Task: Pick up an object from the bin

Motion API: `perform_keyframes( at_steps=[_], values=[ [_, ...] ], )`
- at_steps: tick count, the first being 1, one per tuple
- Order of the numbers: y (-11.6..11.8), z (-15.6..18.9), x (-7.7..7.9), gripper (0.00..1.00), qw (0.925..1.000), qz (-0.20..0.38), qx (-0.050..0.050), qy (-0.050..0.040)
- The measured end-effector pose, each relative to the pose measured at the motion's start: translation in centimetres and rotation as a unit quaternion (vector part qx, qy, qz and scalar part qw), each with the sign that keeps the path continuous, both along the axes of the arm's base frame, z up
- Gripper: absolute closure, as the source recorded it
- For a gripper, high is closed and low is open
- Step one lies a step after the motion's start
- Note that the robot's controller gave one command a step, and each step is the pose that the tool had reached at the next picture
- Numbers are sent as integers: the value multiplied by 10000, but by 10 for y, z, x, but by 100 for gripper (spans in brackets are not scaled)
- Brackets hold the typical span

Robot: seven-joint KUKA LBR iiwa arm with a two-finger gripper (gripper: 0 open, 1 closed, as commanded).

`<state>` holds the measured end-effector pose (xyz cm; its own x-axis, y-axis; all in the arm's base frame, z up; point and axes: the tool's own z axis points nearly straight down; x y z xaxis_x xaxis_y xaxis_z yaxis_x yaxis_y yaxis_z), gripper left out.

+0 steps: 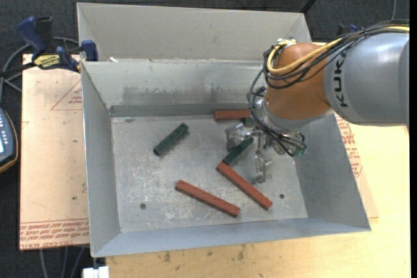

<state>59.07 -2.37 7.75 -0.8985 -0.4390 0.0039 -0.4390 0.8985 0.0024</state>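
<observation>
In the camera view, the pincer [255, 154] hangs low over the floor of the bin [150, 84], toward 3 o'clock from the middle. We cannot tell whether it is released or clenched, and we see nothing held in it.

Nearest is a short green stick [236, 152], lying tilted just at the pincer's 9 o'clock; whether they touch we cannot say. A red stick [245, 186] lies at its 6 o'clock, upper end by the green one. A front red stick [207, 198] lies toward 7 o'clock, a back red stick [229, 115] at 11 o'clock by the wall, and a second green stick [171, 139] well apart at 9 o'clock.

We judge this the descent onto the green stick, with the grasp not yet made. The next move calls for settling across its narrow width, clear of the red stick, then closing and lifting.
</observation>
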Motion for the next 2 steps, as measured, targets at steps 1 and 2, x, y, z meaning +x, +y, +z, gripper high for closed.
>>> perform_keyframes(
  at_steps=[1, 2],
  values=[
    [1, 3, 2, 100, 10000, 3, 7, -25],
    [9, 136, 24, 100, 10000, 31, 2, -90]
  ],
)
